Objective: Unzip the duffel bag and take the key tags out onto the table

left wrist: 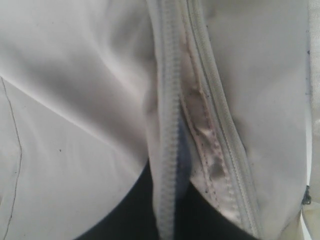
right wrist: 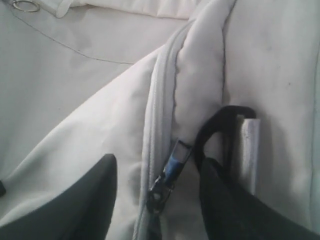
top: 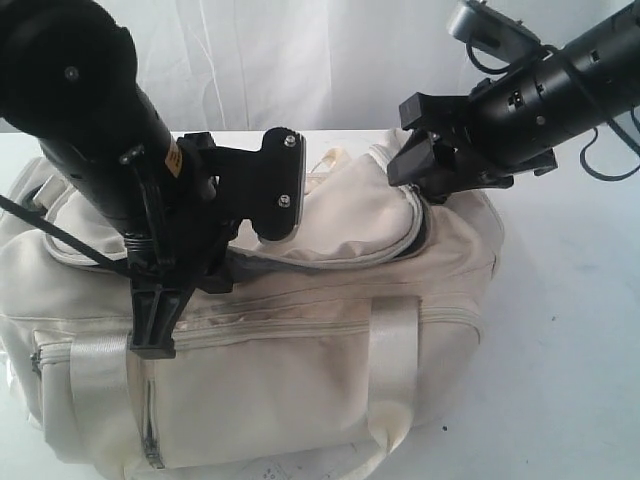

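Observation:
The cream-white duffel bag (top: 300, 380) lies on the white table (top: 570, 350), its top zipper (top: 330, 262) curving across the flap. My left gripper (top: 150, 335) points down at the bag's front left. In its wrist view, my left gripper (left wrist: 169, 182) has dark fingers pressed against both sides of a grey zipper band (left wrist: 170, 125). My right gripper (top: 415, 165) is at the bag's top right end. In the right wrist view, my right gripper (right wrist: 160, 172) is open, and the zipper slider with its blue pull tab (right wrist: 167, 180) lies between the fingers (right wrist: 75, 205) without touching them. The key tags are hidden.
Satin webbing handles (top: 395, 360) run down the bag's front over a side-pocket zipper (top: 300, 328). A small metal ring (right wrist: 25, 6) lies on the fabric away from my right gripper. White cloth hangs behind the table. Bare tabletop lies to the right of the bag.

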Tool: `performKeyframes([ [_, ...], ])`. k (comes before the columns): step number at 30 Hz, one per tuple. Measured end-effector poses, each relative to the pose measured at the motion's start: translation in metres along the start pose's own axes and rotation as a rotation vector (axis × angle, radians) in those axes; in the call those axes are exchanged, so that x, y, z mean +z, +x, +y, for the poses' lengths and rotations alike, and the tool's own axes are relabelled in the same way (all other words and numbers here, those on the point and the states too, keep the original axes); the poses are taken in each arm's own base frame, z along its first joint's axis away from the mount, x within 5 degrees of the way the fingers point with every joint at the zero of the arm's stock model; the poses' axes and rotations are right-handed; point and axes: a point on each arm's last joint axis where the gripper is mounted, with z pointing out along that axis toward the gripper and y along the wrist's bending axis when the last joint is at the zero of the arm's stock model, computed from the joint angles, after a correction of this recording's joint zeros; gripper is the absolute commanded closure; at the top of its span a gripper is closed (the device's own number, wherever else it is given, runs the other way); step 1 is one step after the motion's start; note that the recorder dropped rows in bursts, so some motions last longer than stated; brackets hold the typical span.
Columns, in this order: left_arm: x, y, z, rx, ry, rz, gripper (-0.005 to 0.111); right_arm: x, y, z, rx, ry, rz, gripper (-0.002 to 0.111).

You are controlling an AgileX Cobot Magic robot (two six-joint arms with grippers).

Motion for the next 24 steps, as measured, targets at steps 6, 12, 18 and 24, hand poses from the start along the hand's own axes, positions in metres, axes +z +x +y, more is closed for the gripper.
performKeyframes([
  [6, 0.0000, -0.0002, 0.0000, -0.001, 0.000, -0.003, 0.107, 0.0075, -0.0020, -0.0024, 0.042, -0.023, -0.005, 0.065],
  [12, 0.0000, -0.0004, -0.0001, -0.002, 0.001, -0.004, 0.107, 0.0117, -0.0027, -0.0027, 0.073, -0.048, -0.003, 0.074],
  [18, 0.0000, -0.0004, -0.0001, -0.002, 0.001, -0.004, 0.107, 0.0117, -0.0015, -0.0015, 0.077, -0.060, 0.011, 0.082],
  [24, 0.0000, -0.0004, -0.0001, -0.002, 0.001, -0.004, 0.107, 0.0117, -0.0017, -0.0016, 0.077, -0.059, 0.009, 0.095],
])
